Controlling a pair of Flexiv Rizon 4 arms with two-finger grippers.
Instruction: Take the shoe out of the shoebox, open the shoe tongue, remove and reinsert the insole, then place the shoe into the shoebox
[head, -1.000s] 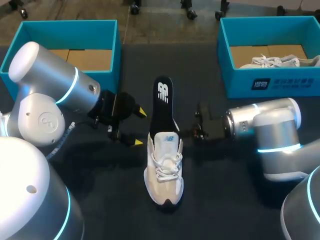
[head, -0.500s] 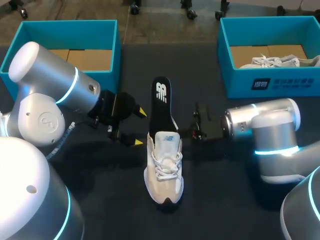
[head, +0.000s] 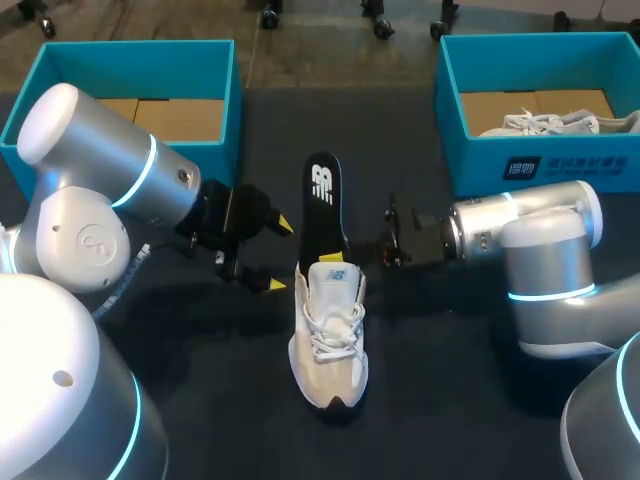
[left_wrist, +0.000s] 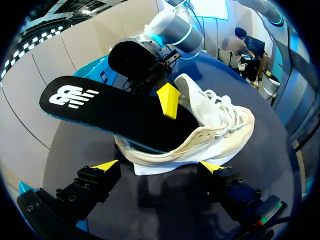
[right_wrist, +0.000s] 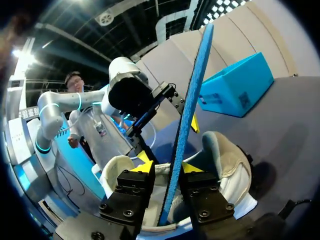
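black insole (head: 322, 200) stands in the shoe (head: 328, 345); our right pincer (right_wrist: 167, 165) straddles it unclamped; our left pincer (left_wrist: 159, 166) gapes wide beside the shoe.

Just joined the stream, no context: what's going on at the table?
A cream-white lace-up sneaker lies on the dark table, outside either box. A black flat insole with a white logo sticks up out of its opening. The right gripper is at the insole's edge; it is not clamped on. The left gripper hovers open beside the sneaker, touching nothing. The insole step is midway, and boxing is not yet done.
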